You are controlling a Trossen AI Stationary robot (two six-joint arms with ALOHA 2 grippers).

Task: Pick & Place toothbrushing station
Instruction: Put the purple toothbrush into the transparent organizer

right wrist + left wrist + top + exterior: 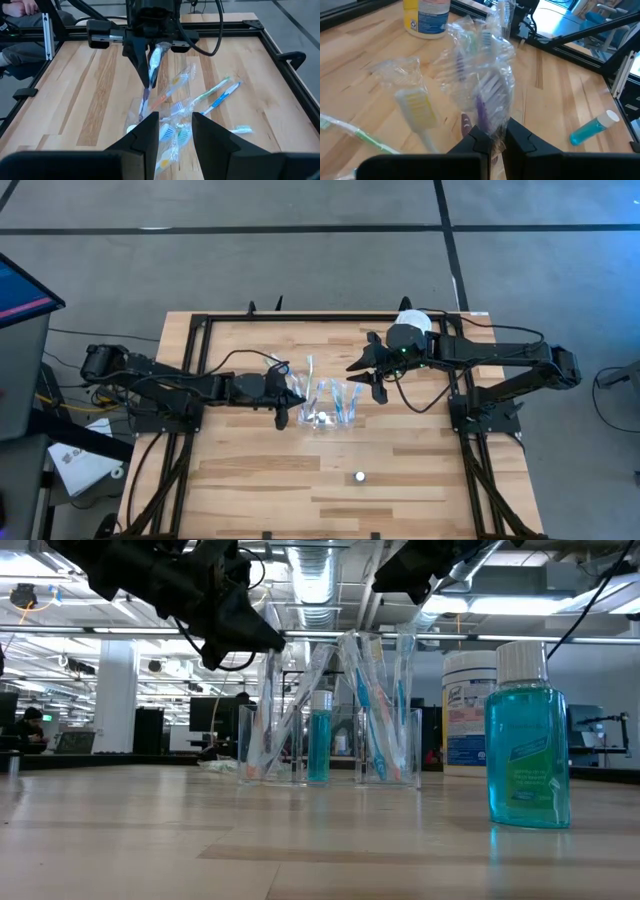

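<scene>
A small clear cup [322, 418] stands mid-table with several wrapped toothbrushes [375, 705] leaning in it and a blue-filled tube [318, 745] upright among them. More toothbrushes [216, 97] lie loose on the wood beside it. My left gripper [282, 412] hovers just left of the cup, shut on a clear-wrapped toothbrush [482, 75] with a purple handle. My right gripper [172, 125] hangs above the cup's right side, open, with nothing between its fingers. My left gripper pinches the wrapped toothbrush between its two fingers, on the wrapper around the purple handle [481, 112]. It comes slanting down from the table's left. The brush [154, 62] is tilted, and its lower end [145, 100] points down toward the cup; whether it touches there I cannot tell.
A large white tub [410, 328] with a blue label stands at the far right, behind my right arm. A blue mouthwash bottle [525, 740] with a white cap stands near the front edge. Black frame rails [200, 330] border the table's sides and back.
</scene>
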